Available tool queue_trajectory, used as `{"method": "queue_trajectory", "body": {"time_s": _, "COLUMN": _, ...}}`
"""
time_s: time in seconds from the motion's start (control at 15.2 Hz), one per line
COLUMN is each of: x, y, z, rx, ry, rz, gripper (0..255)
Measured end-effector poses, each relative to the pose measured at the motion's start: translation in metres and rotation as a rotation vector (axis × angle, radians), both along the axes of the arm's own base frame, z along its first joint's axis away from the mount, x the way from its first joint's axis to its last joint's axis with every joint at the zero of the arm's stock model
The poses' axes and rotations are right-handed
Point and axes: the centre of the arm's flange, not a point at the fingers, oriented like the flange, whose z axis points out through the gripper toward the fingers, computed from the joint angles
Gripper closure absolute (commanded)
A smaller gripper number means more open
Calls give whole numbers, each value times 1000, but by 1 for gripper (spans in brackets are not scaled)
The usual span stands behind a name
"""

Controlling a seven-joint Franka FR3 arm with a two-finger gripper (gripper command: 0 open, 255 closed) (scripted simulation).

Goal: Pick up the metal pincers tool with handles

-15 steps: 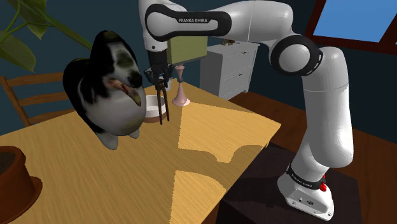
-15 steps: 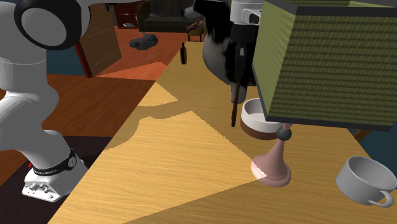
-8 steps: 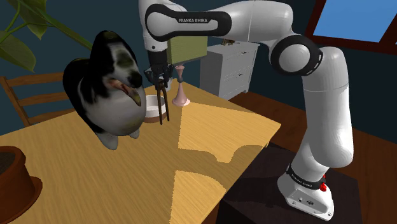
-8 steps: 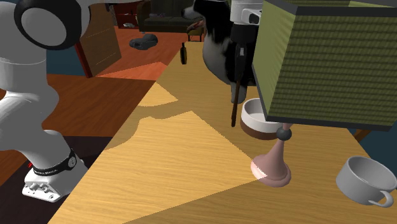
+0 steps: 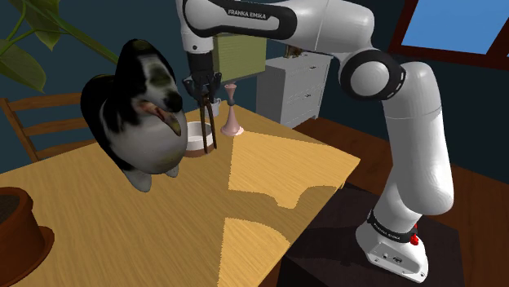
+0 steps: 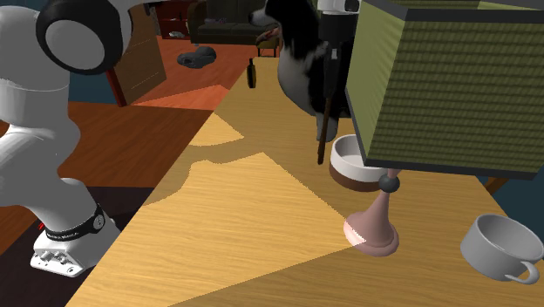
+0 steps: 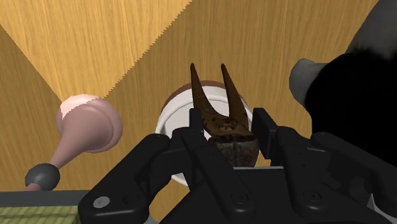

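The pincers (image 5: 210, 127) are rusty brown with two thin handles. They hang handles-down from my gripper (image 5: 202, 91), which is shut on their head, just beside a white bowl (image 5: 196, 141) on the wooden table (image 5: 269, 175). From the second exterior view the pincers (image 6: 323, 131) dangle below the gripper (image 6: 329, 77), their tips just left of the bowl (image 6: 347, 166). Along the wrist view, the black fingers (image 7: 264, 127) clasp the head of the pincers (image 7: 216, 108), and the gripper (image 7: 228, 132) is centred over the bowl (image 7: 173, 113).
A large black-and-white animal figure (image 5: 139, 118) stands close beside the gripper. A pink lamp base (image 6: 373, 228) with an olive shade (image 6: 445, 78) is on the other side. A white mug (image 6: 501, 249), a brown pot (image 5: 16, 228) and a chair (image 5: 33, 122) are further off.
The gripper has risen a little with the pincers held in it; the handle tips now hang higher above the table.
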Motion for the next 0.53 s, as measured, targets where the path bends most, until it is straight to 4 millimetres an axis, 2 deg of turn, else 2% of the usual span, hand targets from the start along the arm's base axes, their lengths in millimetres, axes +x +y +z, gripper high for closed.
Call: {"method": "queue_trajectory", "body": {"time_s": 0.53, "x": 0, "y": 0, "z": 41, "rx": 0, "ry": 0, "rz": 0, "gripper": 255}}
